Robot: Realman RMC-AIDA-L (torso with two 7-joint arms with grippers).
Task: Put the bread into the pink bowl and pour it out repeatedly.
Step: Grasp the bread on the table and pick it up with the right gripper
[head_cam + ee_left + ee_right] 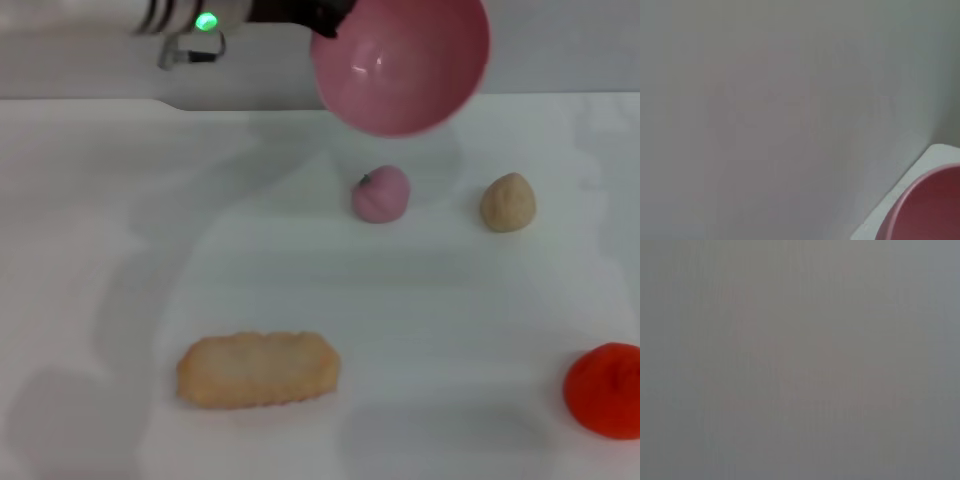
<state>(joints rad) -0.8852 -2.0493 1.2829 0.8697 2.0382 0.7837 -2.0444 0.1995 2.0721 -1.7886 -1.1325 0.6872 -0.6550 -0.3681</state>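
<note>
The pink bowl point(400, 62) hangs in the air above the far middle of the table, tipped on its side so its empty inside faces me. My left gripper point(328, 18) reaches in from the upper left and is shut on the bowl's rim. Part of the bowl point(930, 207) shows in a corner of the left wrist view. The bread point(258, 370) lies flat on the white table point(100, 250) near the front left, tan underside up, well apart from the bowl. My right gripper is out of view; its wrist view shows only plain grey.
A small pink peach-like fruit point(380, 193) sits just below the raised bowl. A round beige lump point(508, 202) rests to its right. An orange-red crinkly blob point(605, 388) lies at the front right edge.
</note>
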